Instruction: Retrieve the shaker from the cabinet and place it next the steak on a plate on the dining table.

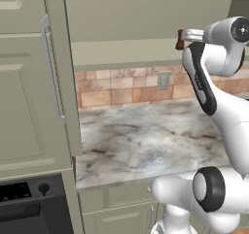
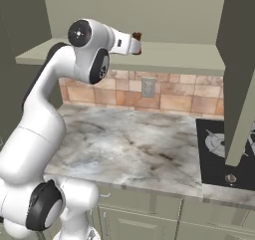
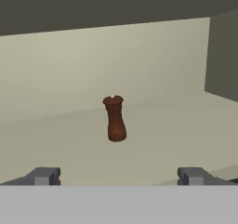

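While the gripper (image 3: pixel 119 175) hangs wide apart and empty, the shaker (image 3: pixel 115 118) stands upright on the cabinet (image 3: pixel 69 69) shelf ahead. Likely light, rigid, smooth wood; pinching its narrow waist seems safest.

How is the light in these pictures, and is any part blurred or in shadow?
Hand view: soft, even light; the shaker stands sharp on the pale cabinet shelf, the ceiling above it dark; claw tips wide apart. Left base view: flat light, slightly coarse rendering, no glare on the marble counter. Right base view: the open cabinet door is dim.
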